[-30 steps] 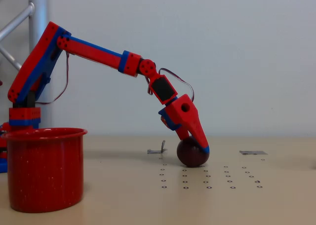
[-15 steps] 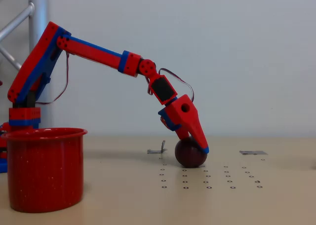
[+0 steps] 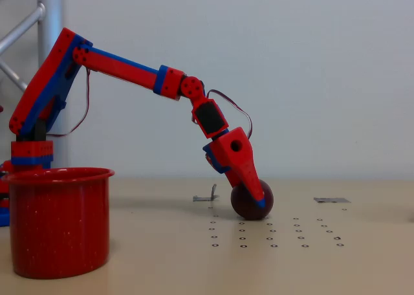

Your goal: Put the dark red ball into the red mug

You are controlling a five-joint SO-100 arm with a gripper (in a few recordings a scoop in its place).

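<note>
The dark red ball [image 3: 246, 203] is a small maroon sphere near the middle of the beige table [image 3: 362, 256], just at or barely above its surface. My red-and-blue gripper [image 3: 257, 201] reaches down onto it, one finger [image 3: 249, 175] lying across the ball's front, shut on the ball. The red mug [image 3: 57, 220] stands upright at the near left, well apart from the ball, its inside hidden from this low side view.
The arm's base [image 3: 29, 159] stands behind the mug at the left, beside a metal truss [image 3: 45, 23]. Small metal clips [image 3: 206, 196] [image 3: 331, 200] lie on the table behind the ball. Rows of small printed rings [image 3: 272, 233] mark the tabletop in front of it.
The gripper has tilted and shifted slightly left, and the ball has stayed in about the same place, seeming to sit about as high as a second ago.
</note>
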